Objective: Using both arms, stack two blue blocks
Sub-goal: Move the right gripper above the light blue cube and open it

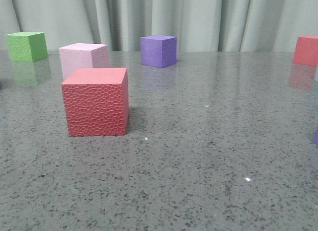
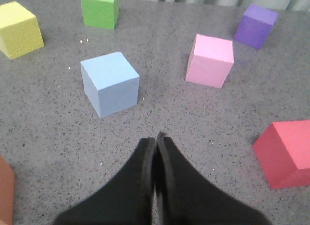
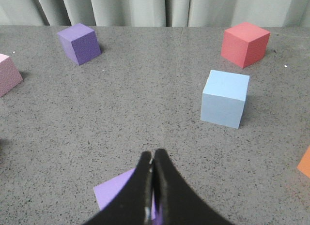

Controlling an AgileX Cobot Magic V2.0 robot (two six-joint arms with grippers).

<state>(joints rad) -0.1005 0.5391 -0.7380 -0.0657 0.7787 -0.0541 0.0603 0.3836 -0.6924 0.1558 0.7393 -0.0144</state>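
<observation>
Left wrist view first: our left gripper (image 2: 156,138) hangs above the table (image 2: 203,118) with its jaws pressed together, holding nothing, and 1 blue block (image 2: 109,83) sits just beyond the fingertips, standing free with bare surface on every side. That spacing looks handy for us; a pink cube (image 2: 209,60) and a green cube (image 2: 100,9) sit well apart from it.

Over on the right wrist view, our right gripper (image 3: 152,155) is likewise shut and empty, poised over a pale purple cube (image 3: 116,191) it has no business with. The 2nd blue block (image 3: 225,98) waits farther out, near a red cube (image 3: 244,43).

Front view shows just a sliver of one blue block at its right edge, and the textured red cube (image 1: 95,102) up close. We judge nothing is started: the 2 blocks lie 1 per arm, so each gripper must open before reaching.
</observation>
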